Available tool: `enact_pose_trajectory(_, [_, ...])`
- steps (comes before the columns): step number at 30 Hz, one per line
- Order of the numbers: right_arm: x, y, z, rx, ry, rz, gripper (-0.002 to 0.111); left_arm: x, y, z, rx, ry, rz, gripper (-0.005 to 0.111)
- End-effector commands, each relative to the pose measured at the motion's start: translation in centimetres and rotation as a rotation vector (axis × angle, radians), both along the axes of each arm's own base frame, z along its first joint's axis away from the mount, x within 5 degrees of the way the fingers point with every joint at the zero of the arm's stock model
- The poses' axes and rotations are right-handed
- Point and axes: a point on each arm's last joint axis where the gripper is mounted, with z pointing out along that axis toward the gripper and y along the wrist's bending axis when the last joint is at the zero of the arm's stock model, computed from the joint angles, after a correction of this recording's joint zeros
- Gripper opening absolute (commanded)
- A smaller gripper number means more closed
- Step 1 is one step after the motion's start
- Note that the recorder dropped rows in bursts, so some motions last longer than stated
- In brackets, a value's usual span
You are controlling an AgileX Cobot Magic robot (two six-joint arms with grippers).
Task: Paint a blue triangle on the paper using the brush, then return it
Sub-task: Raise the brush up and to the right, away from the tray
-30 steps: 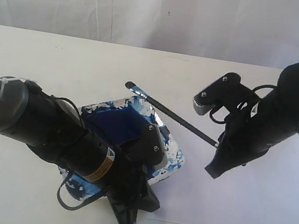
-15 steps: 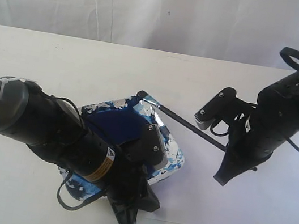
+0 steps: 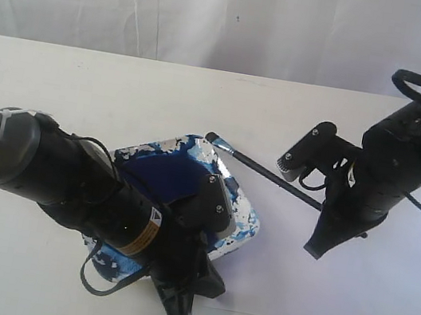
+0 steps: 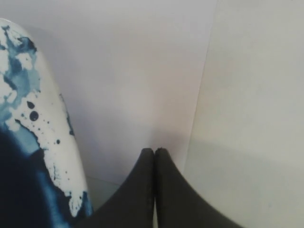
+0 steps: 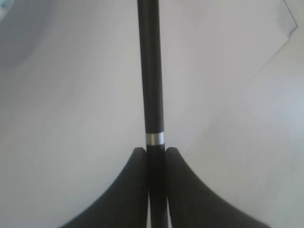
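My right claw [image 5: 155,151] grips the brush [image 3: 266,173], its tip at the far corner of the dish [image 3: 245,213]. My left claw [image 4: 155,152] is closed, empty.

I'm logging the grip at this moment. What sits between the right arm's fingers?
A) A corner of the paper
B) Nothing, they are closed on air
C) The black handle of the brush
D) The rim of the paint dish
C: in the right wrist view the fingers press on both sides of the brush, gripping its black handle right next to the silver band.
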Motion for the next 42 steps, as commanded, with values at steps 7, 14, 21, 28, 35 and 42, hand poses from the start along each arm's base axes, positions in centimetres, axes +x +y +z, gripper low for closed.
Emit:
enact_pose_trajectory(7, [-0.3,-0.2,2.5,0.054,-0.081,-0.007,0.000,-0.1,0.0,0.1,0.002,-0.002,0.004,0.000])
enact_pose_trajectory(14, [-1.8,-1.6,6.5,0.040,-0.161,-0.028,0.000,-0.1,0.0,0.1,0.002,-0.002,0.004,0.000])
enact_pose_trajectory(21, [-4.0,-4.1,9.5,-0.072,-0.160,-0.084,0.000,-0.1,0.0,0.1,0.002,-0.002,0.004,0.000])
enact_pose_trajectory(28, [-6.5,-5.7,12.5,-0.040,-0.201,-0.134,0.000,-0.1,0.0,0.1,0.002,-0.002,0.004,0.000])
enact_pose_trajectory(35, [-9.5,-7.2,14.2,-0.033,-0.147,-0.156,0.000,0.0,0.0,0.1,0.003,-0.004,0.006,0.000])
enact_pose_trajectory(42, [-11.4,-7.5,14.0,-0.023,0.000,-0.141,0.000,0.0,0.0,0.1,0.003,-0.004,0.006,0.000])
